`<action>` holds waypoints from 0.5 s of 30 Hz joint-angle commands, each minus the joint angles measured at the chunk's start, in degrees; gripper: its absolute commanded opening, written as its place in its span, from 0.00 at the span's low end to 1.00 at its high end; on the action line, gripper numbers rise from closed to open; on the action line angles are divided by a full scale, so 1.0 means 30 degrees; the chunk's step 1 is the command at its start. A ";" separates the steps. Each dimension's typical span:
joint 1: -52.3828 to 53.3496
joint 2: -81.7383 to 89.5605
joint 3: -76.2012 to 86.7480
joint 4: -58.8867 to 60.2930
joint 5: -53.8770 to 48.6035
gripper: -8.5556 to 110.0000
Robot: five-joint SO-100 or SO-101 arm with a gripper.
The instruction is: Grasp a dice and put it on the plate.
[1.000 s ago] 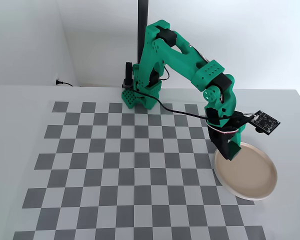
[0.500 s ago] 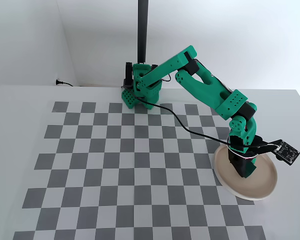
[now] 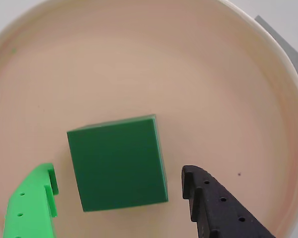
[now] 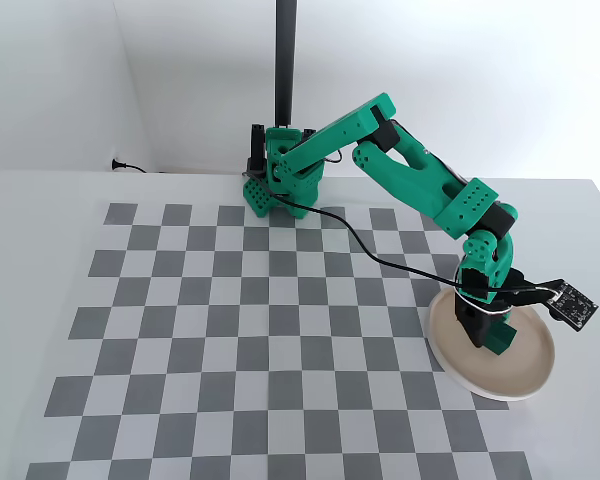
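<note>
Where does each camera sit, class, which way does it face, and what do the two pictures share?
Wrist view: rides on the arm, looking straight down into the plate at the dice; the claw shows a green and a black finger, open either side of it.
Fixed view: stands high before the table, looking down at the checkered mat; the whole green arm shows.
Shared: the plate and claw.

A white table (image 4: 40,200) carries a grey and white checkered mat (image 4: 230,330). Behind it stand plain white walls (image 4: 50,80), meeting in a corner. A dark pole (image 4: 285,60) rises at the back. Light is soft and even.
</note>
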 commanded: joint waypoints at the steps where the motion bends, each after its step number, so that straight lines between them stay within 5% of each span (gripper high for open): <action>1: 0.0117 0.4600 -0.1934 0.1699 -0.0234 0.25; 15: 0.1406 1.4121 -0.1670 1.0576 -0.0322 0.13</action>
